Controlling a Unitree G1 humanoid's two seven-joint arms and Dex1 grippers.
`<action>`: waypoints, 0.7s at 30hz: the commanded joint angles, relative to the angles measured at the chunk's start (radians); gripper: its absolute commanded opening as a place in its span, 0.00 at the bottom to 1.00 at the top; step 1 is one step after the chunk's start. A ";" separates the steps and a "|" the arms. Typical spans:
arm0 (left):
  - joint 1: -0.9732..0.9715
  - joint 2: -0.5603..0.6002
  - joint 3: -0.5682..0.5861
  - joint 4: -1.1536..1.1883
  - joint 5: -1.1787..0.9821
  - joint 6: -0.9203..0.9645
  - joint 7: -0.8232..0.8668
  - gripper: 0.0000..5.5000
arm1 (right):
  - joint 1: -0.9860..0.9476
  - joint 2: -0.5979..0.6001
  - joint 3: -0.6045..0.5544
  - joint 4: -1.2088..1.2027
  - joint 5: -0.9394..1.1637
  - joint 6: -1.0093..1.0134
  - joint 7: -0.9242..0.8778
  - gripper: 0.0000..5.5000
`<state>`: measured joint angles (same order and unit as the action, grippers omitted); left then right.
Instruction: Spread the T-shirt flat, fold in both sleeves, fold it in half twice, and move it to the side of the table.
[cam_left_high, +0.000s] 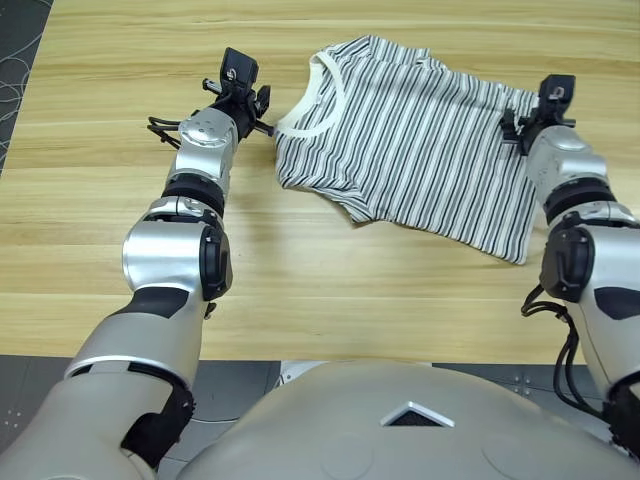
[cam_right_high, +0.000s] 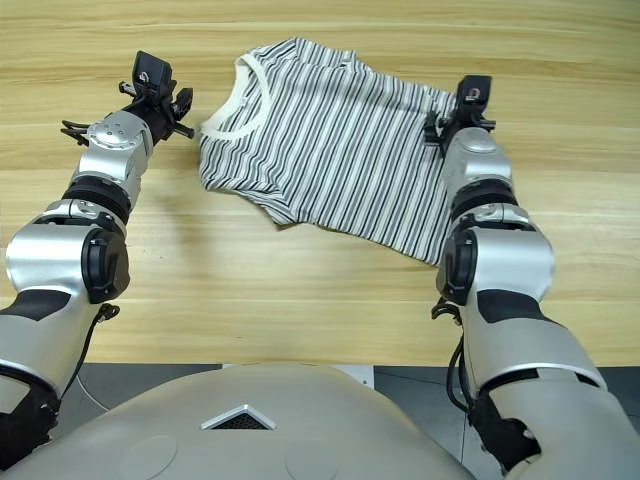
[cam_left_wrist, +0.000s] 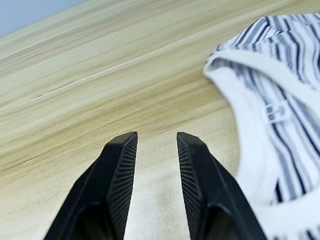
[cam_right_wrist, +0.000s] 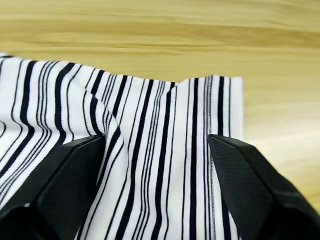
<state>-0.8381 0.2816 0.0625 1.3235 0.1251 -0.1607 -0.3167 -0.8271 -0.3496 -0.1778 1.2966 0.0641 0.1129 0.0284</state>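
A black-and-white striped T-shirt (cam_left_high: 410, 150) with a white collar (cam_left_high: 320, 95) lies rumpled on the wooden table (cam_left_high: 100, 250), collar towards the left and one edge folded under at the near side. My left gripper (cam_left_wrist: 156, 136) sits low over bare wood just left of the collar (cam_left_wrist: 250, 125), open by a narrow gap with nothing between its fingers. My right gripper (cam_right_wrist: 156, 142) is at the shirt's right edge (cam_left_high: 525, 150), open wide. Its fingers (cam_right_wrist: 65, 185) straddle a wrinkled, hemmed corner of the striped cloth (cam_right_wrist: 150, 115).
Bare wood runs along the table's left, far side and front. The table's near edge (cam_left_high: 300, 355) lies close to my body. Dark floor (cam_left_high: 20, 40) shows past the table's left end.
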 joint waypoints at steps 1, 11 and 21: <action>-0.014 -0.009 -0.009 -0.015 0.001 -0.004 -0.022 0.27 | 0.011 0.038 0.015 -0.091 0.003 -0.006 0.070 0.69; 0.113 -0.014 -0.082 -0.198 -0.052 -0.083 -0.476 0.27 | 0.292 0.135 0.219 -0.921 0.031 -0.130 0.401 0.69; 0.486 0.161 -0.270 -0.914 -0.071 0.042 -0.831 0.27 | 0.256 0.164 0.459 -0.683 -0.142 0.038 0.538 0.69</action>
<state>-0.3835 0.4103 -0.1793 0.4803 0.0262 -0.1584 -1.1496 -0.5198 -0.2144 0.2615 0.5424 -0.0492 0.1365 0.5818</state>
